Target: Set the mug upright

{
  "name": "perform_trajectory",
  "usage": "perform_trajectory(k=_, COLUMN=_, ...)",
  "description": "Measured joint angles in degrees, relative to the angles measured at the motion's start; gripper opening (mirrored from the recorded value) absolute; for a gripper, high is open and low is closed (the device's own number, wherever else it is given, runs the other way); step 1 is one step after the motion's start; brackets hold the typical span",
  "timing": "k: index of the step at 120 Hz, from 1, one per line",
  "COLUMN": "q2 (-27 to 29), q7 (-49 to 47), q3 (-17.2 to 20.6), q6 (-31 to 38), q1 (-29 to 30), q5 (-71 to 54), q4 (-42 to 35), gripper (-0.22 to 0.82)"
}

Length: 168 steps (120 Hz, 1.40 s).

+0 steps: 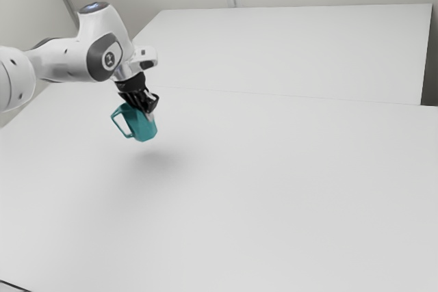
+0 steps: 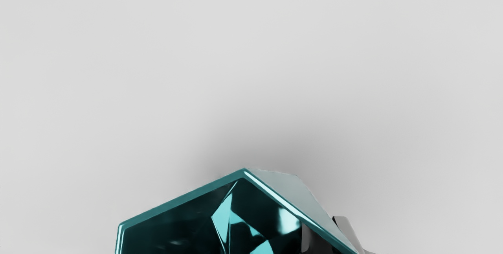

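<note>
In the exterior view my gripper (image 1: 148, 110) points down and is shut on the wall of the teal mug (image 1: 142, 128). The mug hangs in the air above the white table (image 1: 274, 189), somewhat tilted, its mouth up toward my hand and its handle toward the exterior view's left. A soft shadow lies on the table below it. In the wrist view the angular rim of the mug (image 2: 177, 204) and its dark, shiny inside face the camera. There my gripper (image 2: 327, 235) has one finger inside the mug and the other outside, with the wall between them.
Behind the table stands a large pale panel (image 1: 294, 49), with light walls around it. A thin dark line (image 1: 14, 285) crosses the exterior view's lower left corner.
</note>
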<state>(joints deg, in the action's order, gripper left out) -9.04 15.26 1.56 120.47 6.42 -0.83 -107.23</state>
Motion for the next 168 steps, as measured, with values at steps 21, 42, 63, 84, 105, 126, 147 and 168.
perform_trajectory(k=21, q2=4.9, q7=-12.1, q3=3.5, q6=2.8, q1=-0.8, q5=-5.7, q4=-7.2, gripper=-0.18)
perform_trajectory(k=42, q2=8.0, q7=-23.5, q3=6.6, q6=3.9, q1=-2.1, q5=-9.0, q4=-11.8, gripper=-0.18)
perform_trajectory(k=63, q2=8.3, q7=-33.4, q3=8.5, q6=4.4, q1=-4.2, q5=-9.8, q4=-14.9, gripper=-0.18)
perform_trajectory(k=84, q2=6.8, q7=-41.4, q3=9.5, q6=5.5, q1=-6.2, q5=-10.4, q4=-16.0, gripper=-0.18)
perform_trajectory(k=105, q2=4.5, q7=-47.5, q3=9.5, q6=6.8, q1=-2.7, q5=-10.9, q4=-16.1, gripper=-0.18)
perform_trajectory(k=126, q2=2.3, q7=-52.5, q3=9.6, q6=8.4, q1=-2.5, q5=-12.0, q4=-16.0, gripper=-0.18)
perform_trajectory(k=147, q2=1.0, q7=-56.4, q3=10.1, q6=9.8, q1=-3.1, q5=-12.3, q4=-16.0, gripper=-0.13)
perform_trajectory(k=168, q2=2.4, q7=-58.8, q3=10.4, q6=10.0, q1=-3.3, q5=-12.2, q4=-15.8, gripper=0.25)
